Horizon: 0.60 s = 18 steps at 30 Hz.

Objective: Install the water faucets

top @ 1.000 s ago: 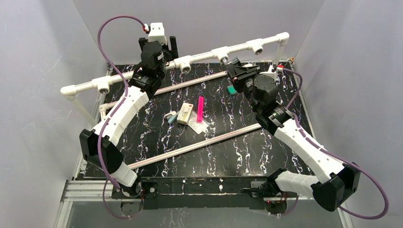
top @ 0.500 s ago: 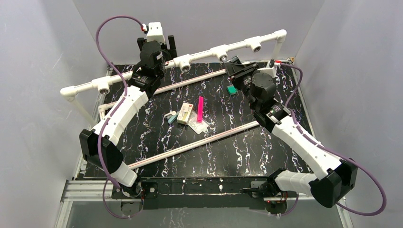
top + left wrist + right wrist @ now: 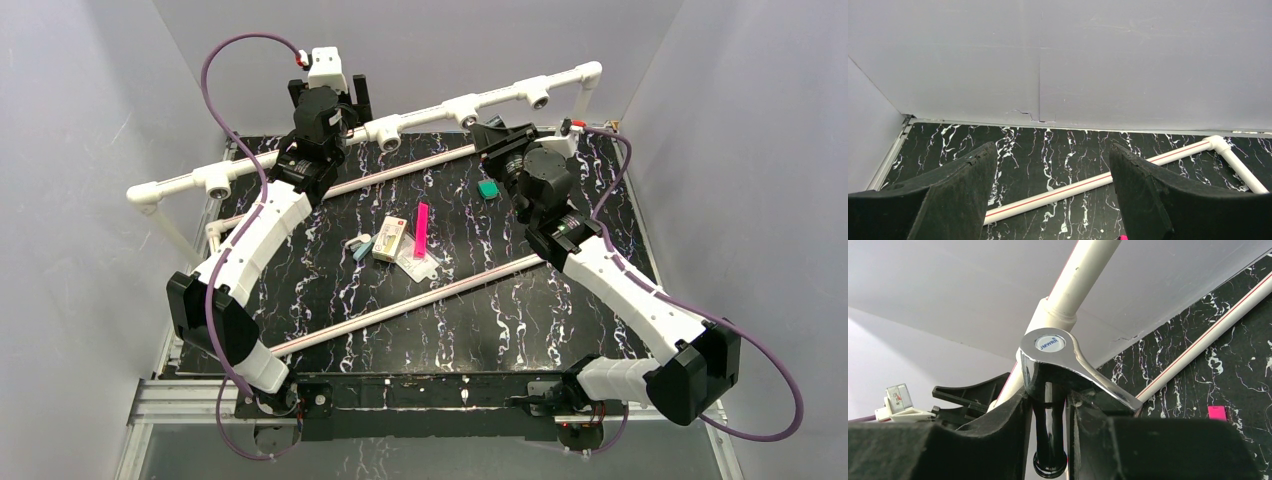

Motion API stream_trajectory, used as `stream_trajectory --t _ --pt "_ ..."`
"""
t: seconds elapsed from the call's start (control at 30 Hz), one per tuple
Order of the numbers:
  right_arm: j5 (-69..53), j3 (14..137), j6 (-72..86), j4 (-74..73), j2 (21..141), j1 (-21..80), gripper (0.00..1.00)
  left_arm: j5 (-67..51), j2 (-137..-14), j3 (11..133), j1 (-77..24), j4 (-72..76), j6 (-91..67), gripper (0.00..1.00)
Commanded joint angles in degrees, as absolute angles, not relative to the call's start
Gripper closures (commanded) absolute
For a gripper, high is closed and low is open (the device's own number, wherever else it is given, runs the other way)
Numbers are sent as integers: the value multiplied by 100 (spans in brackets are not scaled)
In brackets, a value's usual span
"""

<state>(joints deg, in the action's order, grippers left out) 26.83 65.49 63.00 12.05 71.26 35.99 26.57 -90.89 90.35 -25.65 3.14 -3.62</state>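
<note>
- Holding the faucet (image 3: 1048,346) in the right gripper (image 3: 1047,402): both fingers (image 3: 998,425) are clamped on its dark body, with the chrome lever cap above them.
- Location: the faucet sits in a tee socket (image 3: 1055,315) on the white pipe rail (image 3: 430,115), toward the rail's right half. The wrist view does not show how far it is in the socket, since the fingers hide the lower body.
- Grip rationale (judgement): clamping the body rather than the lever leaves the handle free and gives a firm hold for turning the faucet into the socket.
- Left gripper (image 3: 1050,160): fingers apart, nothing between them. It is raised just behind the rail's left half, facing the back wall and a striped pipe (image 3: 1098,182) on the surface (image 3: 470,320). It is probably parked clear of the work, or ready to steady the rail.
- Stage (judgement): screwing in, with the faucet already started in the socket.
- Next move turns the faucet further into the socket, then the fingers open to re-grip.
- Risks: cross-threading, or pushing the rail back on its thin legs.
</note>
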Motion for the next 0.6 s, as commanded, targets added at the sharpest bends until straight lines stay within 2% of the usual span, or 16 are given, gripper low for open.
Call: stream_trajectory --t 0.0,0.57 --pt "2950 6820 6229 1846 7218 3481 99 2252 -9043 8692 -2797 -795 -229 21" --pt "2760 6803 8866 835 7263 3472 99 2165 -9085 8713 -2804 -795 -285 21"
